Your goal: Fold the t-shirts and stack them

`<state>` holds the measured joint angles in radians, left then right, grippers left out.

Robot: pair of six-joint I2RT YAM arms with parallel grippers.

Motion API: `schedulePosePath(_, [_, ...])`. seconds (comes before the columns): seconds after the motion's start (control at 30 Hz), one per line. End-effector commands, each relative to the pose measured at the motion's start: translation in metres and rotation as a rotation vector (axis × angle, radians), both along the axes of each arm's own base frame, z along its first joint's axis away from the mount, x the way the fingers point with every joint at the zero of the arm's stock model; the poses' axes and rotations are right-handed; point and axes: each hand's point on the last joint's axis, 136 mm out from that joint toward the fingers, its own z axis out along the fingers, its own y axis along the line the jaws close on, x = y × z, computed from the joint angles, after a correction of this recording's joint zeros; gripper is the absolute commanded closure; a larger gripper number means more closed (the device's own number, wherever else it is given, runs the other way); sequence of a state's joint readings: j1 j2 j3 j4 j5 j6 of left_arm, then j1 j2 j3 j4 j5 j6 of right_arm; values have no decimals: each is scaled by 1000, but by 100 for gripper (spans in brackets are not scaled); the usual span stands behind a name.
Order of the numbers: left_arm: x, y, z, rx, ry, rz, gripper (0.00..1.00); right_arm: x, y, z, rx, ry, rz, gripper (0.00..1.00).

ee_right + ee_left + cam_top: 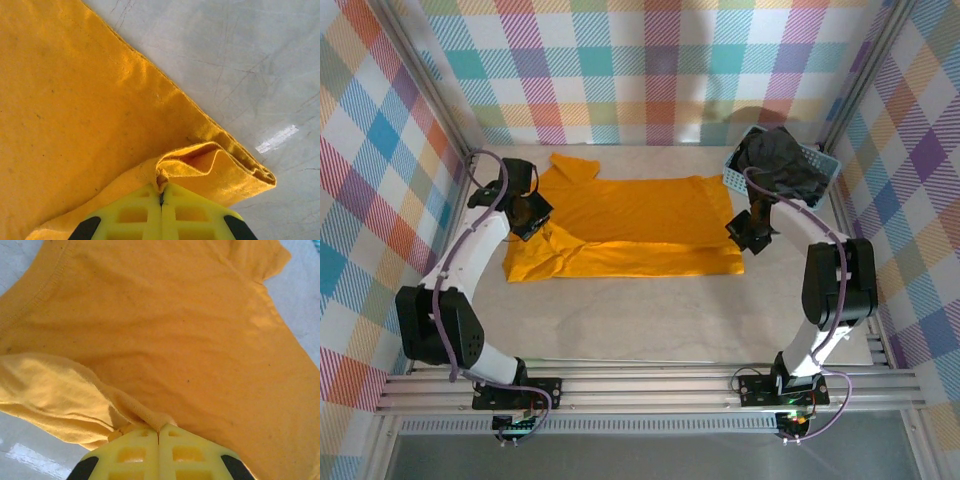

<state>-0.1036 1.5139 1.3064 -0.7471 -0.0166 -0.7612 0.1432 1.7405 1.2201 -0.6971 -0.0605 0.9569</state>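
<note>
Orange-yellow t-shirt (640, 225): soft plain knit, spread flat across the middle of the table (650, 320), its near portion doubled into a long band with a straight folded edge. One short sleeve lies at the far left. In the left wrist view the cloth (175, 330) shows a stitched hem and a loose, rounded flap at lower left.

Left gripper (532, 215): at the shirt's left end. Its yellow moulded fingers (132, 452), with recessed square pockets, meet flush and pinch a small ridge of the fabric (159, 429).

Right gripper (748, 232): at the shirt's right near corner. Its fingers (192, 215) are pressed together on a bunched pleat (161, 189); beside them the layered corner curls up into an open loop. The tabletop (240, 60) is pale grey, matt, finely scratched.

Charcoal-black t-shirt (780, 160): crumpled in a heap inside the light blue plastic lattice basket (733, 177) at the far right corner, just beyond the orange shirt.
</note>
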Motion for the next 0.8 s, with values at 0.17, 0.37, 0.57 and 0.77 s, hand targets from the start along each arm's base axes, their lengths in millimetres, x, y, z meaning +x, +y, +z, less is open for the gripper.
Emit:
schedulePosePath(0.17, [20, 7, 1, 17, -21, -31, 100, 14, -4, -4, -11, 10, -15, 100])
schedulePosePath(0.37, [29, 8, -11, 24, 2, -36, 100, 19, -4, -9, -13, 20, -16, 100])
schedulePosePath(0.57, [34, 12, -19, 24, 18, -28, 100, 25, -6, -11, -23, 25, -10, 100])
schedulePosePath(0.77, [48, 10, -26, 1, 15, -44, 100, 29, -7, -17, -32, 38, -13, 100])
